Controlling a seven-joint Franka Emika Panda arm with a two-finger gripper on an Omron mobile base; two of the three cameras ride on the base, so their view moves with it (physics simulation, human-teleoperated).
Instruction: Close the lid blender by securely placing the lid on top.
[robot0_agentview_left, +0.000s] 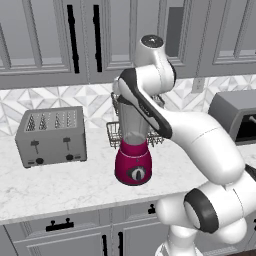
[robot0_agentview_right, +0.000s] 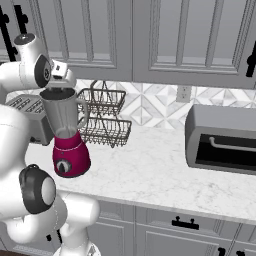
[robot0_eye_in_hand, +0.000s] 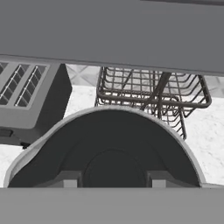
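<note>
Right in front, one white arm bends up over the counter (robot0_agentview_right: 165, 175), and its gripper (robot0_eye_in_hand: 112, 180) sits directly above the mouth of the single blender (robot0_agentview_left: 133, 160). From the hand view, two grey fingertips (robot0_eye_in_hand: 65, 179) stand a modest way apart on either side of a round dark shape, the lid (robot0_eye_in_hand: 113, 168), which lies down inside the pale rim of the jar. Whether the fingers actually pinch the lid or merely flank it, I cannot tell. The blender stands upright near the front of the marble counter, magenta base with one dark dial facing out, its clear jar with the handle showing in the right base view. Just behind it is one two-tiered wire rack (robot0_agentview_right: 106, 117) against the tiled wall. To the left stands one grey toaster (robot0_agentview_left: 51, 136) with four slots and two levers. Far to the right sits one dark toaster oven (robot0_agentview_right: 221, 138).
</note>
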